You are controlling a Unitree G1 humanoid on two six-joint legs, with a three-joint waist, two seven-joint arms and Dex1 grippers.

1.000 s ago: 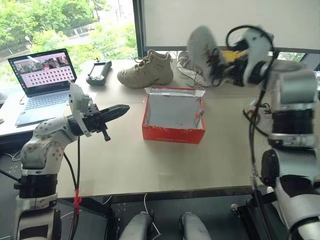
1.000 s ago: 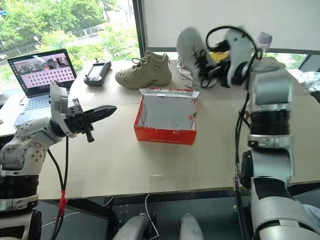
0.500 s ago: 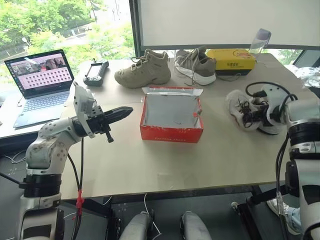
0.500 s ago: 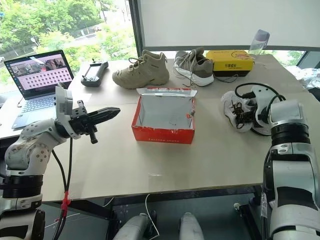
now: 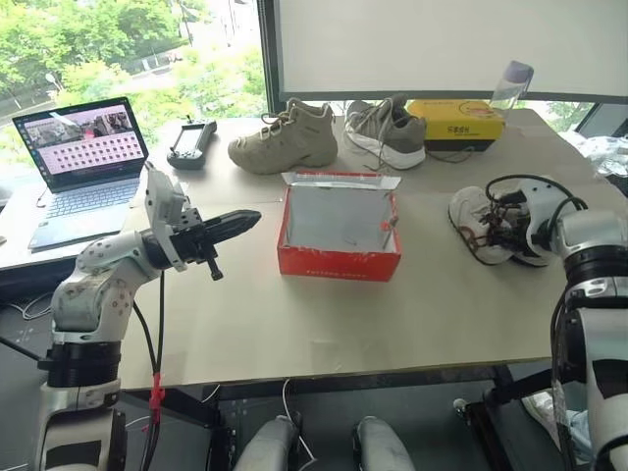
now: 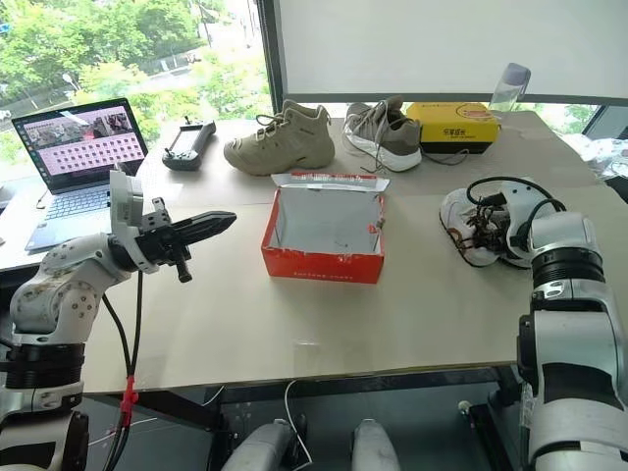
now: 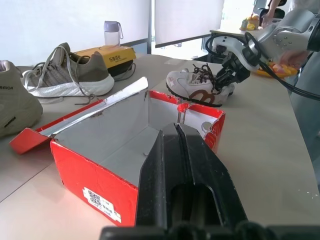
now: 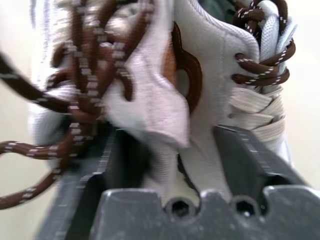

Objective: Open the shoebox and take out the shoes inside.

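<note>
Since a second ago our right arm has swung down from high over the far side of the table (image 5: 294,324) to its right side, bringing one shoe (image 5: 478,224) with it to the other, and they now lie together on the tabletop, well to the right of the box (image 5: 339,234). That box sits mid-table with its lid folded back toward the far edge, and we see no shoe inside it, so we judge the removal all but done. What the next move turns on is the right gripper (image 5: 512,228): it sits right at the shoes on their right, with the box away on its left, so it must back off rightward and up to come clear. In the right wrist view its fingers (image 8: 252,160) stand apart on either side of white upper and brown laces, open but not yet withdrawn; the head views cannot show that gap. Our left gripper (image 5: 238,220) is pressed shut on nothing, level, pointing at the box from the left, and its wrist view, like the head views, looks into the box's grey inside.
</note>
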